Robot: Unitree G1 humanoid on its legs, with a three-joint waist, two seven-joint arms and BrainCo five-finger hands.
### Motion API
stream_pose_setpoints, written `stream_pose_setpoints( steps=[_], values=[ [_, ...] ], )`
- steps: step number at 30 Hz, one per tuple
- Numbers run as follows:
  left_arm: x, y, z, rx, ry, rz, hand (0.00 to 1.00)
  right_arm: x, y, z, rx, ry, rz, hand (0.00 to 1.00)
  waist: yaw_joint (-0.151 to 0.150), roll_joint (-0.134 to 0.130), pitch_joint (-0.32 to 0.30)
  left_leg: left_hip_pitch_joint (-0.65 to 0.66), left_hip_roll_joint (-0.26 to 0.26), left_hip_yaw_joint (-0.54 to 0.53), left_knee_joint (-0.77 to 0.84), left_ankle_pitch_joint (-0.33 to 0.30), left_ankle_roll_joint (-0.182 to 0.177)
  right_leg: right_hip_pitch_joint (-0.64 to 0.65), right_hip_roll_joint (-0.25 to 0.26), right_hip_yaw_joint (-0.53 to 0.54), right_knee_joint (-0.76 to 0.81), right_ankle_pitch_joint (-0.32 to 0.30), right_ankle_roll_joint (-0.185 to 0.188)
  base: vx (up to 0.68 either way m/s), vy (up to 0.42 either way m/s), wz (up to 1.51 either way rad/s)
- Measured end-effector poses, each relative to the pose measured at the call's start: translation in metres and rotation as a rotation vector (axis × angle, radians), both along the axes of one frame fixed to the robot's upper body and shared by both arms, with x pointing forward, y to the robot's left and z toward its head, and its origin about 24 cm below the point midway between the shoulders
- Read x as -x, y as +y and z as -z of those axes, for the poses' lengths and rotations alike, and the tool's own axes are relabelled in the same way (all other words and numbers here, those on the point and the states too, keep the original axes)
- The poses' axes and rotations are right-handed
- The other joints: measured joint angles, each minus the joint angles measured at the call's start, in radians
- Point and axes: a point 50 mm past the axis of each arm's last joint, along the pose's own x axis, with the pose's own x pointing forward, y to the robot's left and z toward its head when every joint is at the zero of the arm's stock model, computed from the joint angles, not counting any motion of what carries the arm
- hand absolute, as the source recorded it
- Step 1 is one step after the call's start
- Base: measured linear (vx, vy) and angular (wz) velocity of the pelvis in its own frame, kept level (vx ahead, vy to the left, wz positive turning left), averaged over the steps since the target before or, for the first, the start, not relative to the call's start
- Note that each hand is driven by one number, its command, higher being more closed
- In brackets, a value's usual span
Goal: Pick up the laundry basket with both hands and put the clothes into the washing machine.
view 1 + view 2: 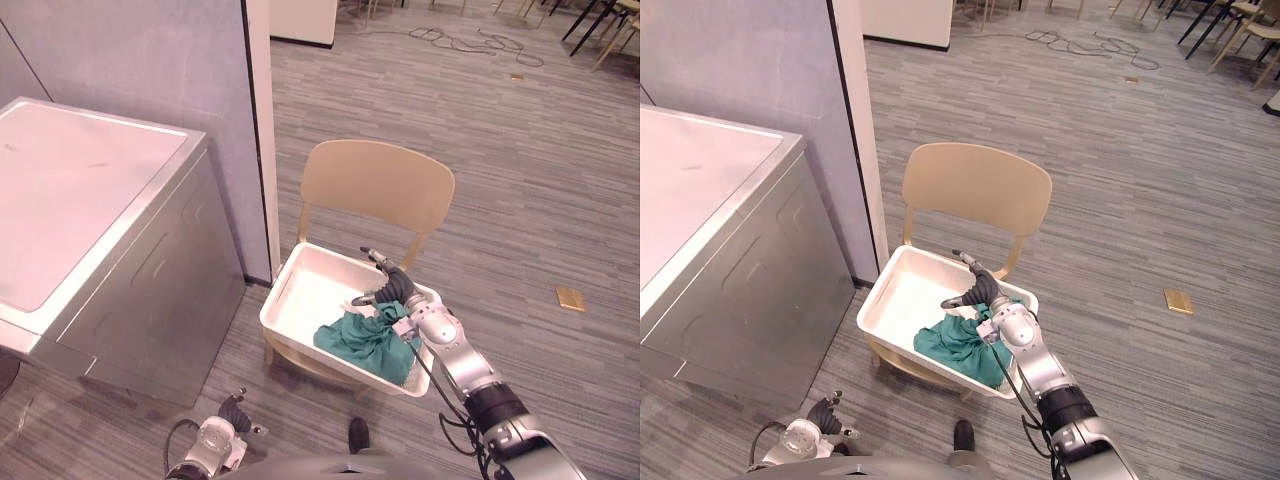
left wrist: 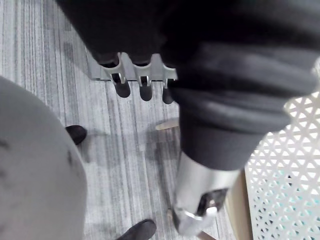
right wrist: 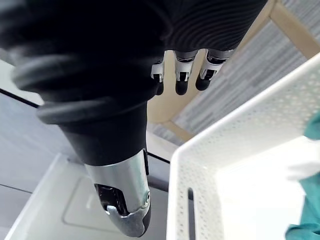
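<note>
A white perforated laundry basket [image 1: 280,285] rests on the seat of a beige chair [image 1: 375,185]. A crumpled green cloth [image 1: 365,340] lies in the basket's near right corner. My right hand [image 1: 397,288] hovers over that side of the basket, just above the cloth, open with straight fingers [image 3: 181,82] holding nothing. The basket's wall [image 3: 240,135] and a bit of the cloth [image 3: 307,220] show past them. My left hand [image 1: 228,428] hangs low near the floor, left of the chair, open, with the basket's wall [image 2: 285,170] beside it. The washing machine [image 1: 80,190] stands at the left, its white lid flat.
A grey partition wall [image 1: 150,70] rises behind the washing machine, right beside the chair. Grey carpet floor spreads to the right, with a brass floor plate [image 1: 570,298] in it. Cables [image 1: 470,42] and chair legs lie far at the back.
</note>
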Motion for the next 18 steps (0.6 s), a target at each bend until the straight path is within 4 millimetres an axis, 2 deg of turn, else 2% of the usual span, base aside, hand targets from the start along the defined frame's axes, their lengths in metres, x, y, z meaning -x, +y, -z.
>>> stream_pose_setpoints(
  steps=[4, 6, 8, 12, 18],
  values=[
    [-0.016, 0.0, -0.007, 0.003, -0.055, 0.007, 0.0, -0.019, -0.023, -0.003, 0.151, 0.03, 0.034, 0.0, 0.013, 0.01, 0.069, -0.055, -0.008, -0.027, 0.033, 0.004, 0.003, -0.037, -0.007, -0.009, 0.024, 0.003, -0.003, -0.09, 0.002, 0.16],
    [-0.028, 0.0, -0.013, 0.01, -0.1, -0.006, 0.0, -0.038, -0.039, -0.016, 0.266, 0.016, 0.077, 0.0, 0.017, 0.022, 0.13, -0.089, -0.01, -0.036, 0.05, 0.011, 0.002, -0.071, -0.008, -0.01, 0.05, 0.004, -0.004, -0.1, -0.008, 0.05],
    [-0.039, -0.002, -0.018, 0.02, -0.134, -0.014, 0.0, -0.05, -0.05, -0.03, 0.296, -0.002, 0.118, 0.0, 0.019, 0.029, 0.18, -0.117, -0.011, -0.047, 0.062, 0.019, 0.002, -0.097, -0.009, -0.014, 0.067, 0.005, -0.006, -0.13, -0.014, 0.11],
    [-0.059, -0.001, -0.028, 0.035, -0.209, -0.068, 0.0, -0.069, -0.061, -0.054, 0.316, -0.046, 0.202, 0.0, 0.029, 0.035, 0.266, -0.176, -0.012, -0.054, 0.078, 0.035, 0.001, -0.162, -0.009, -0.012, 0.096, 0.013, -0.015, -0.11, -0.019, 0.02],
    [-0.075, -0.002, -0.038, 0.052, -0.266, -0.107, 0.0, -0.08, -0.069, -0.071, 0.342, -0.062, 0.254, 0.0, 0.033, 0.047, 0.344, -0.22, -0.013, -0.055, 0.082, 0.048, 0.002, -0.207, -0.009, -0.01, 0.11, 0.021, -0.018, -0.05, -0.008, 0.01]
  ],
)
